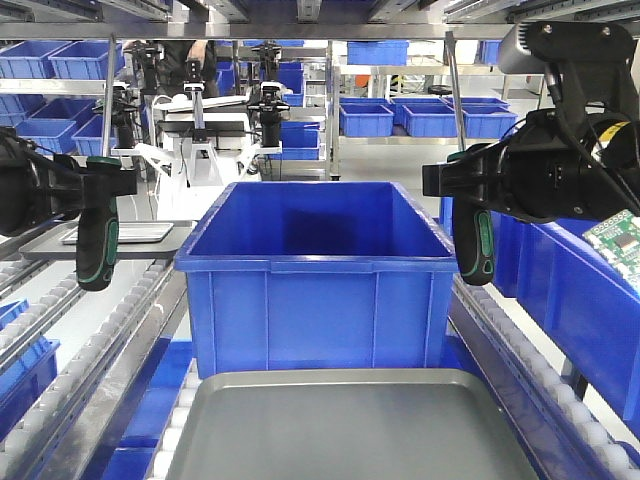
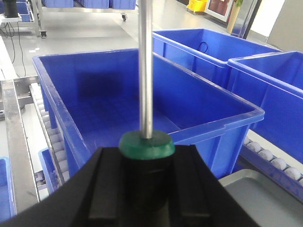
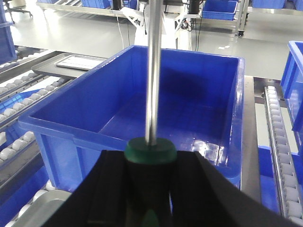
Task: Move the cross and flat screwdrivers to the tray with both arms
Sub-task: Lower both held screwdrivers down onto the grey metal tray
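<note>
Grey shallow metal tray waits at the near edge; both black-handled, green-trimmed steel screwdrivers hang aloft, flanking the blue plastic crate.
Front: left gripper clamps one screwdriver, right gripper the other. Wrists: shafts point up; a swing inward might clip the crate rim.

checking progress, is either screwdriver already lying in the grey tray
No, the grey tray lies bare while both screwdrivers hang held beside the blue crate.

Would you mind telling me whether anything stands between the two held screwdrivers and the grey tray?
Nothing visible does. The left screwdriver and right screwdriver hang outside the blue crate, and the grey tray lies bare in front of it.
</note>
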`<state>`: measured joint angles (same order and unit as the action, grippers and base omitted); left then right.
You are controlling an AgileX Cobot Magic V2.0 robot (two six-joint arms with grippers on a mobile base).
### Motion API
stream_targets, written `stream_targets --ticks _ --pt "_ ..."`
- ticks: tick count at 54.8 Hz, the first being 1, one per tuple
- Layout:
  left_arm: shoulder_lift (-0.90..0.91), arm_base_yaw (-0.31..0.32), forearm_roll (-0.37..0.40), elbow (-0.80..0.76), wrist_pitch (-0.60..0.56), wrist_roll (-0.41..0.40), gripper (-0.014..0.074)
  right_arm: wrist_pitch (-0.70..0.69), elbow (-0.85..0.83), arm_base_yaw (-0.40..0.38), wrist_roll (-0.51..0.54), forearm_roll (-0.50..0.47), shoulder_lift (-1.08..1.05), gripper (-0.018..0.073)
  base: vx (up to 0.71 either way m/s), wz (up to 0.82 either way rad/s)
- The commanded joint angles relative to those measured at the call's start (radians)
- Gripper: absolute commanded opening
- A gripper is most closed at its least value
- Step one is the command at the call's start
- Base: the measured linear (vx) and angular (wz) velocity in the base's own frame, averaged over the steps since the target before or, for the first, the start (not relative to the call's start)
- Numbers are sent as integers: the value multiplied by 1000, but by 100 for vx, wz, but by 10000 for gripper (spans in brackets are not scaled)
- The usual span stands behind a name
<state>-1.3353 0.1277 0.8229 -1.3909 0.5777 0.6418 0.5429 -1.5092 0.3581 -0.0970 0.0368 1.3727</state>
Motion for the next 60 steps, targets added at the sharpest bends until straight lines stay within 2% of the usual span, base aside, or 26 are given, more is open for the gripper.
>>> stream_targets --ticks 1,8,16,22,27,31,37,44,52,60 --pt "34 4 46 -38 -64 -8 4 -108 -38 -2 0 7 -34 -8 0 0" --pt "34 4 47 -38 -61 -9 4 -81 -38 -2 0 4 -34 -8 0 0" --pt "13 15 78 -38 27 -11 4 78 -29 -1 -4 -37 -6 -8 0 0" --pt "-55 84 120 -38 117 -11 4 64 82 -1 -4 -116 -2 -8 0 0" --pt "-124 164 136 -38 124 -14 4 0 202 -1 -2 -191 -2 -8 0 0" --pt "-181 217 136 -38 122 -60 4 -20 264 -1 0 -244 0 -8 0 0" --pt "-266 255 133 -38 170 -131 4 -26 295 -1 1 -254 18 -6 0 0" --pt "-353 265 133 -38 239 -187 5 1 295 -1 1 -259 49 -1 0 0" --pt "-411 265 133 -38 243 -239 34 70 295 -1 0 -264 85 28 0 0" --pt "-423 265 125 -38 247 -239 135 94 295 -1 -1 -263 114 127 0 0"
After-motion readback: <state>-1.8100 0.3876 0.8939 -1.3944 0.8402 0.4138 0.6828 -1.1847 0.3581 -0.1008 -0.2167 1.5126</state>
